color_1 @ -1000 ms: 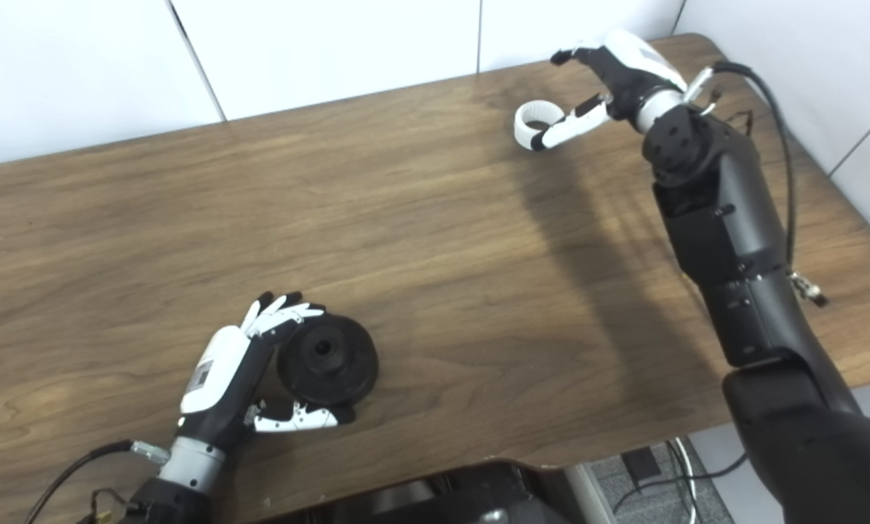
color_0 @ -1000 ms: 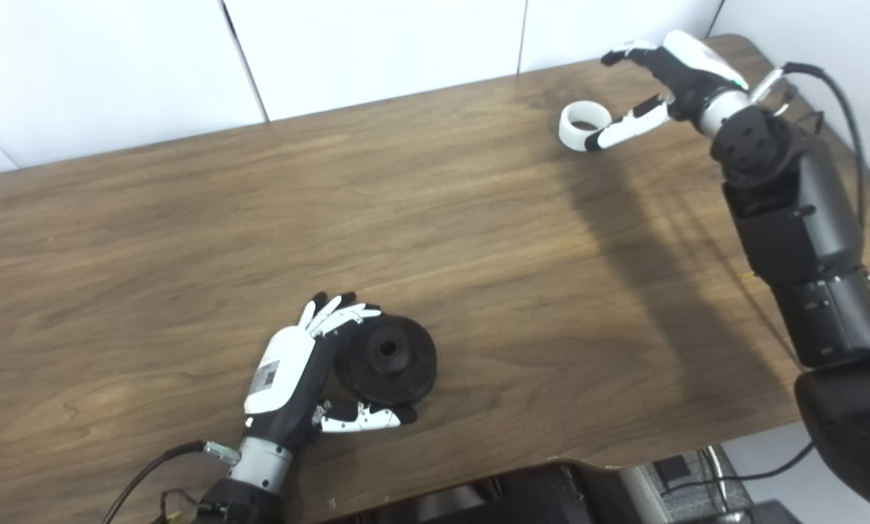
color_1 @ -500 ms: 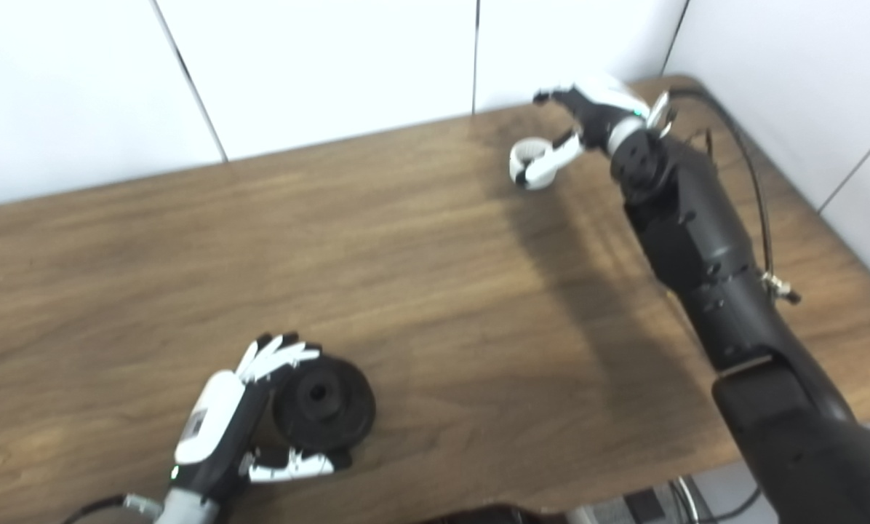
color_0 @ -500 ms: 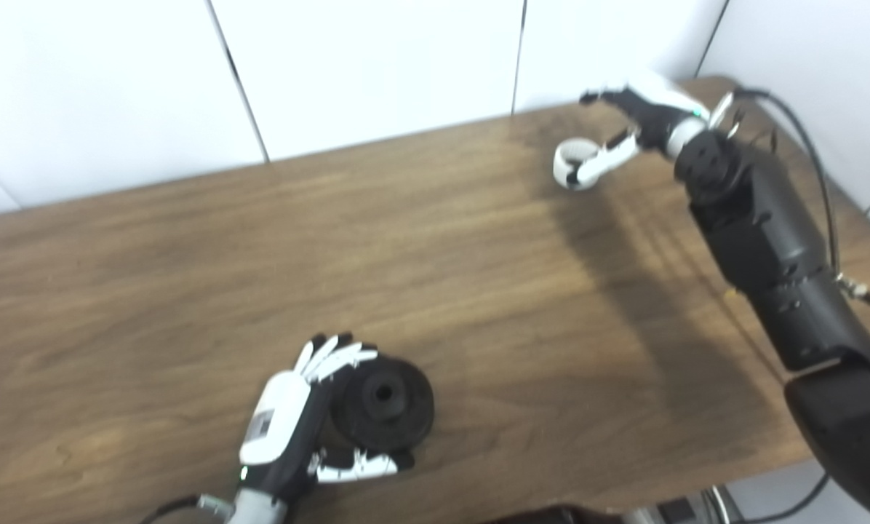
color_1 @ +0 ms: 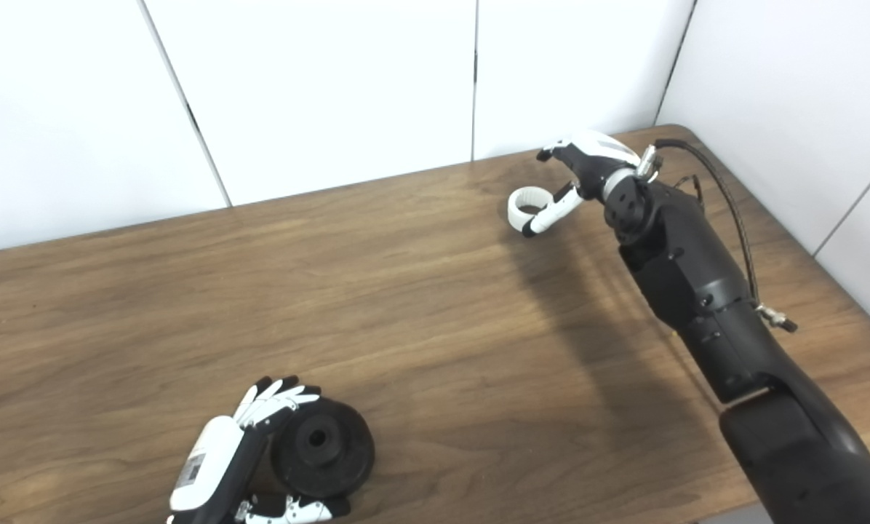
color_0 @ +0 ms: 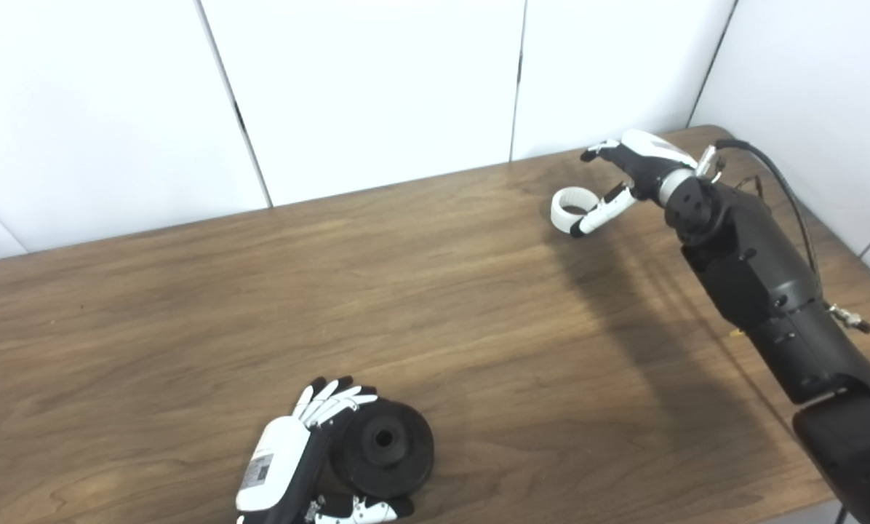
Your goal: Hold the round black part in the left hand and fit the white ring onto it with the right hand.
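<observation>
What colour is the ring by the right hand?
White. The ring lies on the brown table at the right hand; clearest in the left eye view.

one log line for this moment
left hand: cupped around black part on table | right hand: open at white ring | ring not fitted

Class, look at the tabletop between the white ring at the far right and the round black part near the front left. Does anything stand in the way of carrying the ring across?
Nothing visible does. Between the white ring beside the right hand and the round black part cupped by the left hand, only bare wooden table shows.
</observation>
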Robot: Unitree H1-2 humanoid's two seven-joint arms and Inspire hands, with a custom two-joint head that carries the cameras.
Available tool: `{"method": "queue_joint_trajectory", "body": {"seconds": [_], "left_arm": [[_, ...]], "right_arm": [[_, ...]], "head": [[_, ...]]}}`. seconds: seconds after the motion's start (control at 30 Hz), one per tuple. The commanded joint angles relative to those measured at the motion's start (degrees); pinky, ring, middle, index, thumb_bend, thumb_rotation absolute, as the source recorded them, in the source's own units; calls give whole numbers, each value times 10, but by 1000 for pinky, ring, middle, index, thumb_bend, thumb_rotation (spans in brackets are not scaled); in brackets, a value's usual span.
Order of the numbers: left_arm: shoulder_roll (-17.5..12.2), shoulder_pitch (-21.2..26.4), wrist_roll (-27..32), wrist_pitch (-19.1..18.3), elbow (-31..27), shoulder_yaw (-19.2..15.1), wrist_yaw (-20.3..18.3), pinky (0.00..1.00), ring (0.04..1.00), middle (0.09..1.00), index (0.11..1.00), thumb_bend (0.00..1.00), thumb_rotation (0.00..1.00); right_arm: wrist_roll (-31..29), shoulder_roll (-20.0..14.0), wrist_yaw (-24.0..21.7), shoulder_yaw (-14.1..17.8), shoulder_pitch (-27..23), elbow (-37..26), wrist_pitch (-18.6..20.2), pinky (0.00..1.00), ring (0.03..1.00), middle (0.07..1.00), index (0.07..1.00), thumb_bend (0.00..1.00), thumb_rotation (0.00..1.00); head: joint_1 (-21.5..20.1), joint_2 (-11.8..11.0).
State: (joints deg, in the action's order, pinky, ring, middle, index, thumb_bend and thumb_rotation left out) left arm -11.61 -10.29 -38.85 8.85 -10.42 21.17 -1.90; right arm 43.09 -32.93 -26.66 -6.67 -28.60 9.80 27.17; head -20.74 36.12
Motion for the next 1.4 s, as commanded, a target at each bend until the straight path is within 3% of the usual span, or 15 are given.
{"method": "queue_joint_trajectory", "body": {"seconds": [0.0,0.43,0.83,1.37], "left_arm": [[-11,-28,-8,-5,47,2,2,1000,932,837,487,517,63],[-9,-33,-9,-11,34,0,-5,1000,938,839,488,517,62],[-12,-40,-4,-14,17,-3,-15,1000,943,841,488,517,62],[-11,-43,-9,-15,16,-3,-15,1000,945,842,489,517,63]], "right_arm": [[16,-17,11,2,-37,-8,-3,1000,997,979,881,946,276],[14,-36,14,-39,-40,17,-7,1000,1000,973,826,933,256],[8,-20,72,-49,-45,45,-22,1000,961,937,774,902,338],[4,-17,79,-75,-59,60,-24,1000,948,932,776,909,332]], "head": [[0,0],[4,2],[10,8],[11,11]]}}
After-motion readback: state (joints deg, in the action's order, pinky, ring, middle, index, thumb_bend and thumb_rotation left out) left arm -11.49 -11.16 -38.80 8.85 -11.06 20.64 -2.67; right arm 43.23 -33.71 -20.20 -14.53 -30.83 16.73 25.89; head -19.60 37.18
